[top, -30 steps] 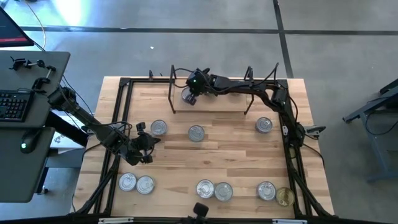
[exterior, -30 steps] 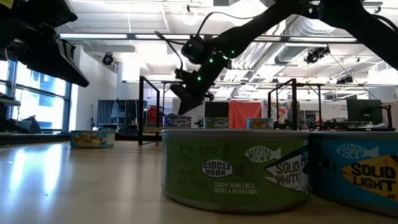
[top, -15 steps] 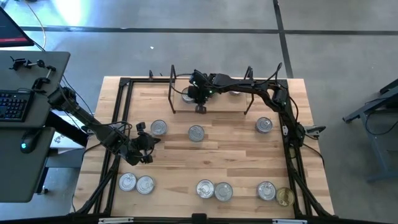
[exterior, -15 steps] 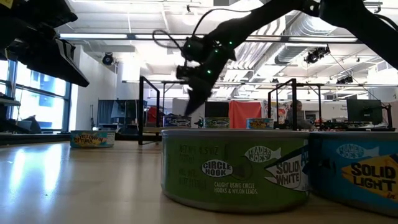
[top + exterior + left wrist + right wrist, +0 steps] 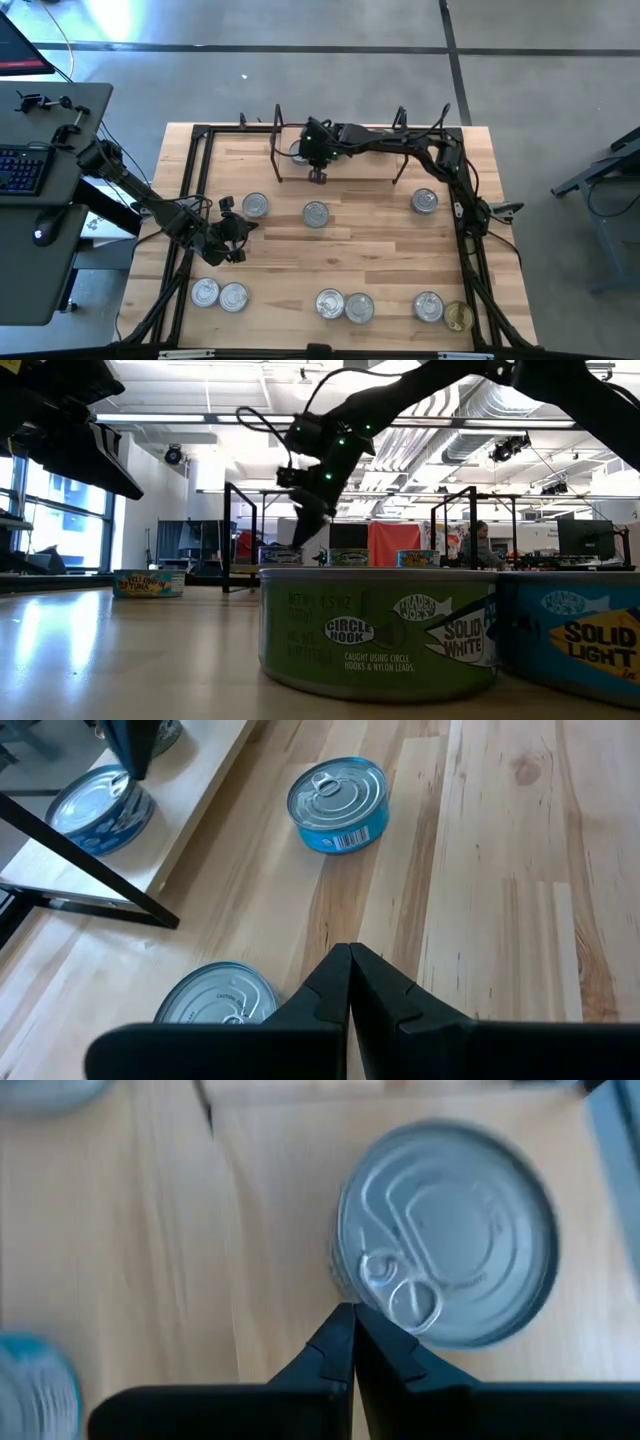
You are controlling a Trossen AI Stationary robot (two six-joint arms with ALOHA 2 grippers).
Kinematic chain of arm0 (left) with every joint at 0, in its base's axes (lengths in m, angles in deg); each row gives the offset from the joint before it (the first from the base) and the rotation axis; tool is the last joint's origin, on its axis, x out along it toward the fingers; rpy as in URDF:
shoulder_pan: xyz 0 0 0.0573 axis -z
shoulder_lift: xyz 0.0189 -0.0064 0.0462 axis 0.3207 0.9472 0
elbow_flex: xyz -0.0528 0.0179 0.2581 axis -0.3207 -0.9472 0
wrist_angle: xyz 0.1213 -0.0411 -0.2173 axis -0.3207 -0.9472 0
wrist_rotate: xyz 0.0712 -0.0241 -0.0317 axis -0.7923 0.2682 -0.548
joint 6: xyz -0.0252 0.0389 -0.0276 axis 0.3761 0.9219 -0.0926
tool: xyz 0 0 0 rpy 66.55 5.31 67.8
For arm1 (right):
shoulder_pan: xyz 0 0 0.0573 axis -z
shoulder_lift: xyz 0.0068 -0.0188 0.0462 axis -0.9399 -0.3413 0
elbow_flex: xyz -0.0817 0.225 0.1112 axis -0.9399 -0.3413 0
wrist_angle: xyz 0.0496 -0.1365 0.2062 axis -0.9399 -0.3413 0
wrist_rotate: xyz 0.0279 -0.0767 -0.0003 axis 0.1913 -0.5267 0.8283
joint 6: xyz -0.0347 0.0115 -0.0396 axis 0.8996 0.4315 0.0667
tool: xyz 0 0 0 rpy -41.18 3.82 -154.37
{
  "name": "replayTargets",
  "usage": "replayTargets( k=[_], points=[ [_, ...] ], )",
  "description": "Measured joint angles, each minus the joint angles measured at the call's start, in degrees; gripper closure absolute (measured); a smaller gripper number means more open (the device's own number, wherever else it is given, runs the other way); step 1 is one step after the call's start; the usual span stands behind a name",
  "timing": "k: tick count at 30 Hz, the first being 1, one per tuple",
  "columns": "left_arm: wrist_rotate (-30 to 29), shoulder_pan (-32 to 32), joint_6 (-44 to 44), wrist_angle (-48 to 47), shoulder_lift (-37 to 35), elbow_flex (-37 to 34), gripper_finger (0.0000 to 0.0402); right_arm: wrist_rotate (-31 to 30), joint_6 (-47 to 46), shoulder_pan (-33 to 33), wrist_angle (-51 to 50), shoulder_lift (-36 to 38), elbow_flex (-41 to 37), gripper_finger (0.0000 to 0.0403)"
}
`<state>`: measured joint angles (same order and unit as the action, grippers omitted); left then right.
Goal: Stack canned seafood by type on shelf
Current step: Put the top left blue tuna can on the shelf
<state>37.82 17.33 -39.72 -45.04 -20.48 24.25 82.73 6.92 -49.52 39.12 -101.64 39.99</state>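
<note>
The right gripper hangs over the front edge of the shelf in the upper middle of the high view, its fingers pressed together and holding nothing. In its wrist view the fingertips point at the near rim of a silver-lidded tin on light wood. That tin sits on the shelf just left of the gripper.

The left gripper waits at the left side of the table, its fingers also together and empty, with a tin just above it.

More tins lie scattered: one mid-table, one at right, and a row along the lower edge, ending in a gold-lidded tin at lower right.
</note>
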Motion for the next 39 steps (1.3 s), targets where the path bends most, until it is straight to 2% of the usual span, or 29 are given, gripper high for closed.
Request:
replayTargets(
  k=[9,15,19,21,33,39],
  points=[
    [0.0,0.0,0.0,0.0,0.0,0.0,0.0401,-8.5,-6.6,-0.7,7.1,-1.2,0.0,0.0403],
    [0.0,0.0,0.3,-0.1,0.0,0.0,0.0401,-6.5,-6.4,0.1,9.6,-1.4,0.0,0.0403],
    [0.0,0.0,0.3,-0.1,0.0,0.0,0.0401,2.0,-4.2,1.3,10.5,-1.7,0.0,0.0403],
    [0.0,0.0,0.4,0.0,0.0,0.0,0.0401,4.4,-3.8,1.9,10.6,-1.9,0.0,0.0403],
    [0.0,0.0,0.5,0.2,0.0,0.0,0.0401,5.1,-4.9,5.6,12.2,-3.7,0.1,0.0403],
    [0.0,0.0,0.5,0.2,0.0,0.0,0.0401,2.8,-8.2,5.7,13.4,-3.8,0.1,0.0403]
  ],
)
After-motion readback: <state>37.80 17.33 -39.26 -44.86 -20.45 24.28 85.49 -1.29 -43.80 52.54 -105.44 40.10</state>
